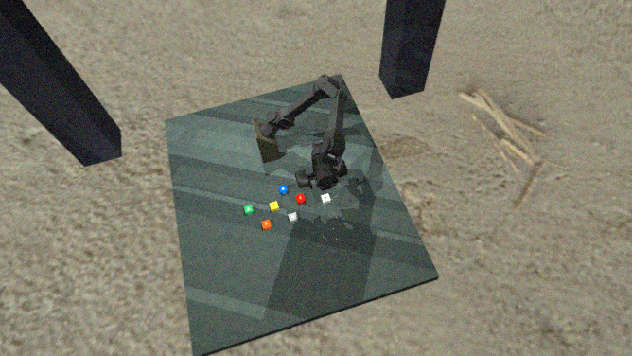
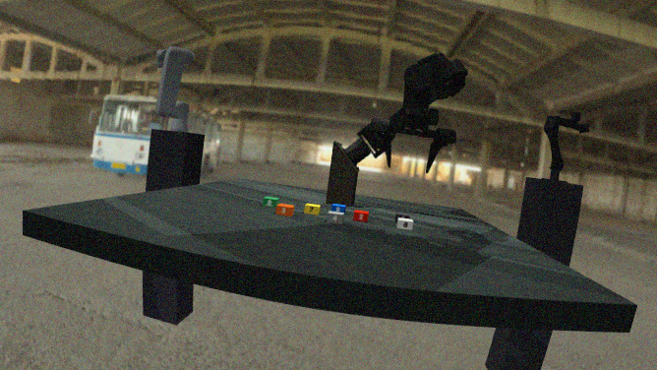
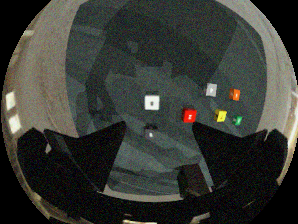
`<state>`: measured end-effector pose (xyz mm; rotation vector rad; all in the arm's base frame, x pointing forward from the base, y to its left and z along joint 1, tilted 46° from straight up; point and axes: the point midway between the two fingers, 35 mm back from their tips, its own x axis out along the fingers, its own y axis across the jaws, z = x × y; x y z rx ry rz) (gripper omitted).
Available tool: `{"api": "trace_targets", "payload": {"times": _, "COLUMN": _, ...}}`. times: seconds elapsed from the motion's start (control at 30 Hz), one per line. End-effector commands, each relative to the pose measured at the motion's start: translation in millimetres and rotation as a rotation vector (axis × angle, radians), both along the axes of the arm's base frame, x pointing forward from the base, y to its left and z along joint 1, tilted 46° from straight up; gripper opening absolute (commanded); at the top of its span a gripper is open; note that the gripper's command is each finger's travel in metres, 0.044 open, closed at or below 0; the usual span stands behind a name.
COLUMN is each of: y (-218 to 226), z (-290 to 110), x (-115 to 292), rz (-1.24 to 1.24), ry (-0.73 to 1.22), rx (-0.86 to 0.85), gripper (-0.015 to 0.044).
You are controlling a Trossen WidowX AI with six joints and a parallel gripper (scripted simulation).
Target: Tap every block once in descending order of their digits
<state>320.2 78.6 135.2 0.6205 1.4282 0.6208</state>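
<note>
My gripper is open and empty, high above the table. In the wrist view a black block lies between and below the fingertips; the arm hides it in the top view. A white block lies just ahead of it, its digit unclear. The red block shows 2, yellow 7, orange 3, grey 4. The blue and green digits are unclear.
The blocks lie on a dark table. The arm's angled mount stands behind them. Dark pillars stand off the table's edges. Arm shadows cross the table top.
</note>
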Motion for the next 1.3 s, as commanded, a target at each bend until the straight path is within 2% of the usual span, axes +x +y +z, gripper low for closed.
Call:
{"api": "trace_targets", "payload": {"times": 0.0, "y": -1.1, "z": -1.0, "x": 0.6, "rz": -0.001, "ry": 0.002, "rx": 0.001, "gripper": 0.04}}
{"api": "trace_targets", "payload": {"times": 0.4, "y": -89.7, "z": -89.5, "x": 34.6, "rz": -0.002, "ry": 0.001, "rx": -0.007, "gripper": 0.04}}
{"api": "trace_targets", "payload": {"times": 1.07, "y": -94.7, "z": -94.5, "x": 35.7, "rz": 0.0, "ry": 0.0, "rx": -0.005, "gripper": 0.04}}
{"api": "trace_targets", "payload": {"times": 1.27, "y": -156.2, "z": -152.7, "x": 43.9, "rz": -0.005, "ry": 0.001, "rx": -0.015, "gripper": 0.04}}
